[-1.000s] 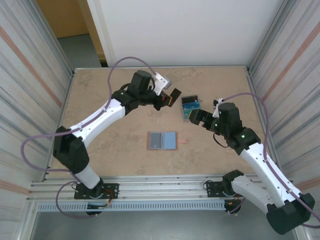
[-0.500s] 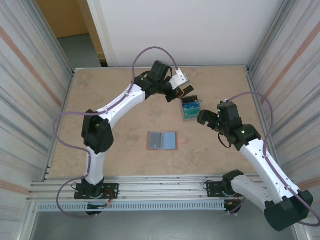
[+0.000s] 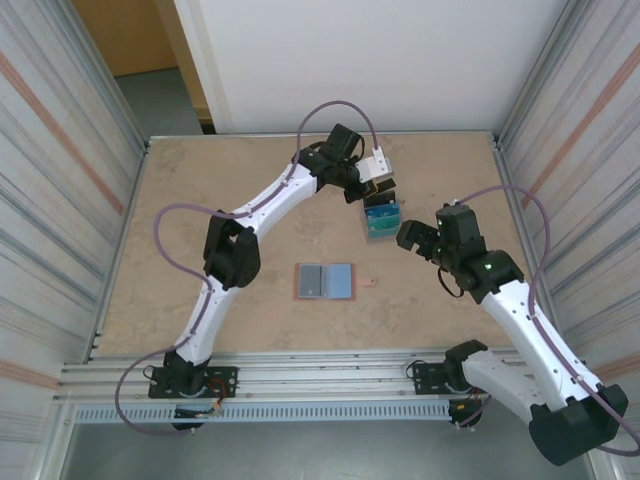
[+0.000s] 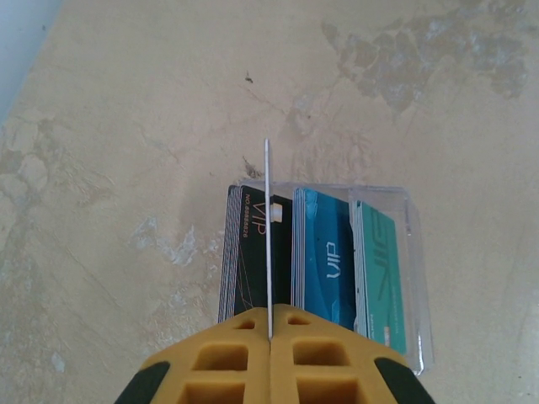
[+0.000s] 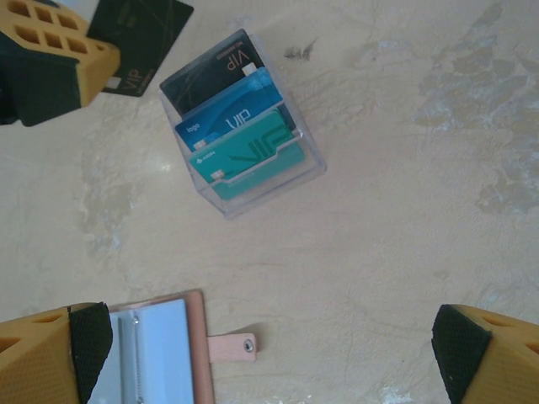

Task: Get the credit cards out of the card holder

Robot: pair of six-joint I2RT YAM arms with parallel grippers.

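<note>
Swung over the clear stand, left gripper, clamped on a black card, should lower it slot-aligned; right gripper apart.

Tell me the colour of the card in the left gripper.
Black card; right wrist view shows it best.

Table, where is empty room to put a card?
Free: the big bare stretch of table left of the card holder, out to the left wall, and the strip between it and the near edge. Crowded: around the clear stand, where the left gripper holds a dark card and the right gripper hangs open.
</note>
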